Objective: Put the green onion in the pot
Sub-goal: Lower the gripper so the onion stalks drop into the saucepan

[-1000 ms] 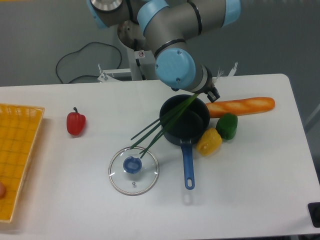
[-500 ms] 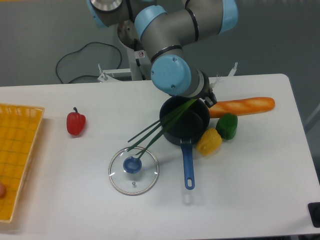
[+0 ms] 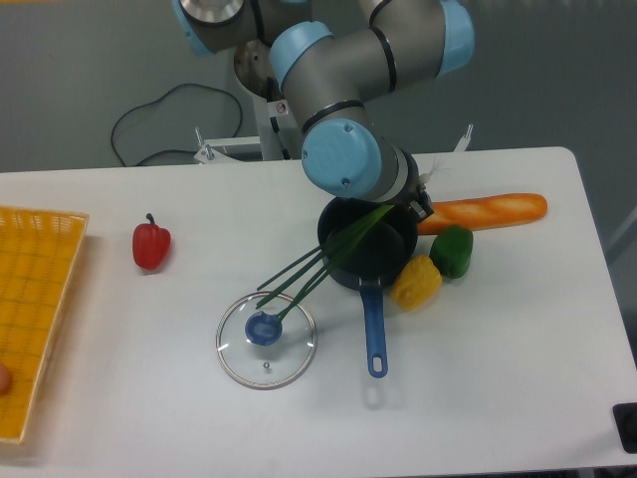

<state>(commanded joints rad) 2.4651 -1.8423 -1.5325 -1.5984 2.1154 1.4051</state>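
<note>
We saw the onion [image 3: 317, 264] held in the gripper, its leaves above the pot's [image 3: 383, 261] rim at 8 o'clock, its root end sticking out past the gripper, its tips reaching the lid [image 3: 267, 340]. The gripper [image 3: 416, 199] was mostly hidden behind the wrist; its jaws were closed on the onion. A baguette [image 3: 483, 210] and two peppers [image 3: 438, 267] sat at the pot's 3 o'clock.

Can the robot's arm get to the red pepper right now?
Probably yes. The red pepper sits alone on the table, with open space around and above it. But the gripper is over the pot with the green onion, so that comes first.
</note>
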